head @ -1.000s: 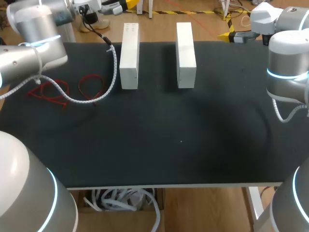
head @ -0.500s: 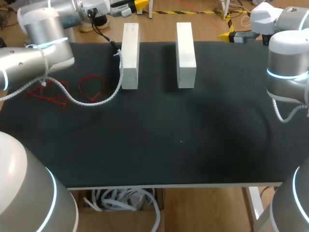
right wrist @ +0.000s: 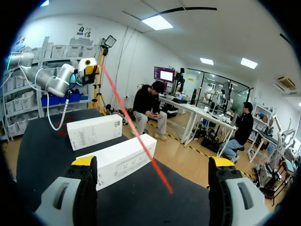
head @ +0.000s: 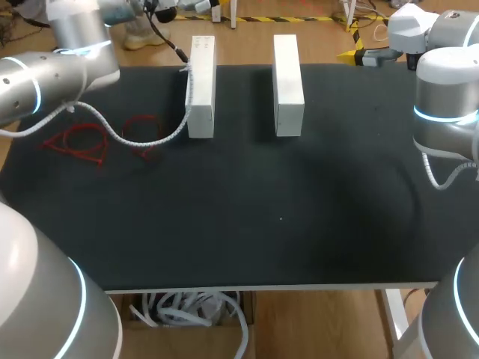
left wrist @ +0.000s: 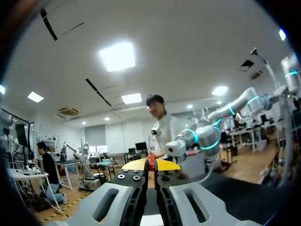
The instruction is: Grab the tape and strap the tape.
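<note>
1. Light is bright and even; the source is the ceiling panels [left wrist: 117,56] overhead.
2. The panels glare to plain white in both wrist views.
3. A soft, faint shadow lies on the dark desk [head: 299,224] just beside the white box [head: 288,75].
4. The red tape [right wrist: 134,132] shows vivid against the lit walls.

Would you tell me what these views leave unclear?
The left end effector: the head view's top edge cuts off its tips.
The red tape: near end blurred in the right wrist view; only a sliver between the tips in the left wrist view.
The red loops: head view, too thin to count, crossed by a cable.
</note>
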{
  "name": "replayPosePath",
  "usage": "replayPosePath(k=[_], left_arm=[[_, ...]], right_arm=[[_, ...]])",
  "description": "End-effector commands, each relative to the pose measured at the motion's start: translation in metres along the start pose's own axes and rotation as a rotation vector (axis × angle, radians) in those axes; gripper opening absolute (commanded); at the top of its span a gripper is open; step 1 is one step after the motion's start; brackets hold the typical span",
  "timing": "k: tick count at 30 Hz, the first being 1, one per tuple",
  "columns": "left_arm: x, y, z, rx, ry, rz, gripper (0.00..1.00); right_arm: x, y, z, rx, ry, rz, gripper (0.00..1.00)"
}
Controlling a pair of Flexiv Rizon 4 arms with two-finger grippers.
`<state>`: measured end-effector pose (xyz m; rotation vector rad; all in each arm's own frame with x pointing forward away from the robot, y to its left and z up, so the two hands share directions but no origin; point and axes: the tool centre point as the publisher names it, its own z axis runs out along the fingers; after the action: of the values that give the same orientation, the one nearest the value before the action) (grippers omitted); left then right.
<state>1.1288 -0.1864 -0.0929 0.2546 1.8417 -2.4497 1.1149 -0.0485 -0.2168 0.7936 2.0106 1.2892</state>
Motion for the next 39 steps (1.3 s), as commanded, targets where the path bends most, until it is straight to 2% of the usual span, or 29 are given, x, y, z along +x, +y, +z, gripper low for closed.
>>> replayPosePath(k=[1,9,17,20,22,31,39], left_arm=[[-0.005,0.005,0.000,0.020,0.144,-0.002,0.00],[0.000,0.001,0.008,0.084,0.110,0.016,0.00],[0.008,0.001,0.013,0.072,0.057,-0.004,0.00],[0.009,0.006,0.011,0.054,0.003,-0.049,0.00],[0.010,0.006,0.010,0.072,-0.013,-0.052,0.00],[0.014,0.005,0.013,0.100,-0.006,-0.050,0.00],[0.013,0.005,0.013,0.129,-0.031,-0.050,0.00]], right_arm=[[0.000,0.000,0.000,0.000,0.000,0.000,1.00],[0.000,0.000,0.000,0.000,0.000,0.000,1.00],[0.000,0.000,0.000,0.000,0.000,0.000,1.00],[0.000,0.000,0.000,0.000,0.000,0.000,1.00],[0.000,0.000,0.000,0.000,0.000,0.000,1.00],[0.000,0.000,0.000,0.000,0.000,0.000,1.00],[0.000,0.000,0.000,0.000,0.000,0.000,1.00]])
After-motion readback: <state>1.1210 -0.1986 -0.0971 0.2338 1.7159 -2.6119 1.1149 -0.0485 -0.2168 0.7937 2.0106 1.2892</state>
